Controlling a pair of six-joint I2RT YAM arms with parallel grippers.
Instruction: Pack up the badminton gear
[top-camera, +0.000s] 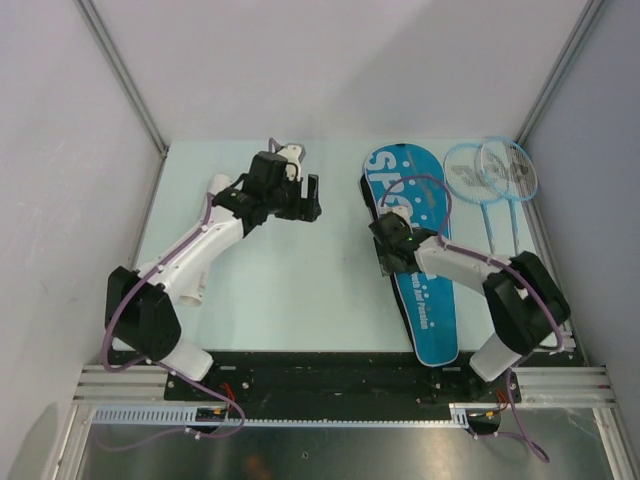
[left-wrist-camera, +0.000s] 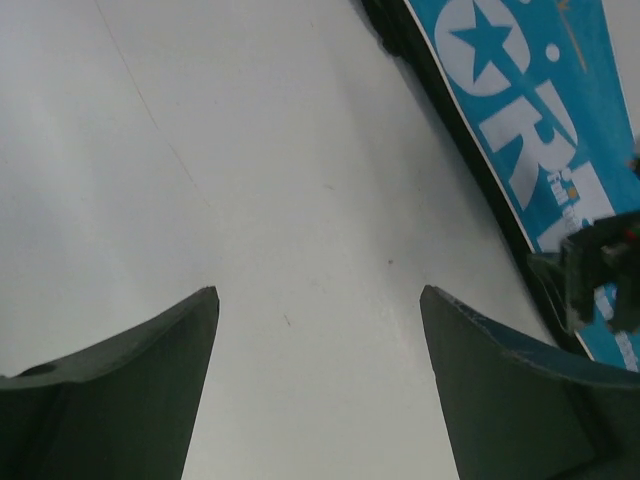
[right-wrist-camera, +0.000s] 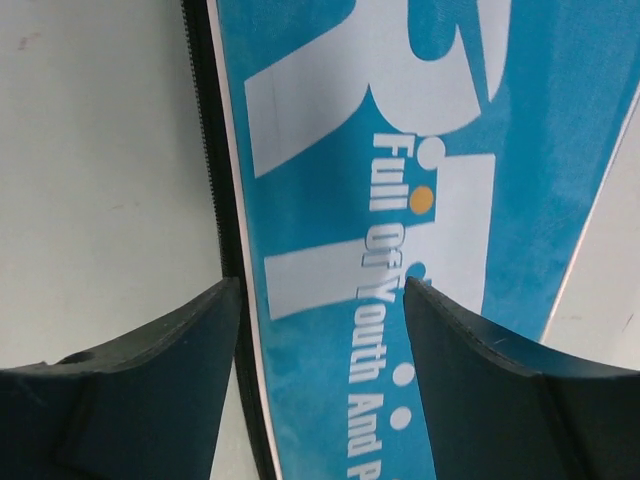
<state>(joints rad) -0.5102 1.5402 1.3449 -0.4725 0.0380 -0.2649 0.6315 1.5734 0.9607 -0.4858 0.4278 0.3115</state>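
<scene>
Blue racket bag (top-camera: 432, 305) — two rackets (top-camera: 495, 172) near it.

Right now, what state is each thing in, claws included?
Racket bag: lying flat, zip unclear.
Two rackets: lying outside the bag, heads overlapping.
White tube: on its side, partly hidden.
Left claw: open, empty, above bare table.
Right claw: open, empty, above the bag's zip edge.

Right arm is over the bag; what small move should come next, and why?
Probably lower the open right claw and close it on the bag's black zipper edge: its fingers straddle that edge, and both rackets lie outside the bag.
</scene>
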